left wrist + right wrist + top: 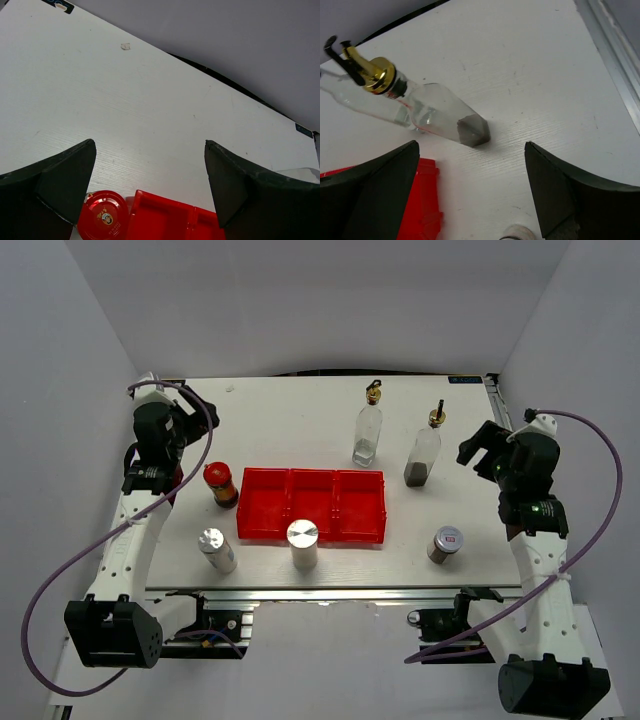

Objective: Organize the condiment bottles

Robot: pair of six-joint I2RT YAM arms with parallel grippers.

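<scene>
In the top view, two clear glass bottles with gold spouts stand behind the red tray (262,532): one (367,432) at the back middle, one with a dark bottom (424,453) to its right. The red-lidded dark jar (220,483) stands left of the tray. Two silver cylinders (216,549) (302,543) stand at the tray's front. The short silver-lidded jar (445,544) stands front right. My left gripper (183,427) is open above the red-lidded jar (104,222). My right gripper (478,453) is open, right of the dark-bottomed bottle (440,114).
The tray's compartments hold nothing. It also shows in the left wrist view (165,220) and the right wrist view (422,205). The table's metal right edge (615,60) runs close to the right arm. White walls enclose the table on three sides.
</scene>
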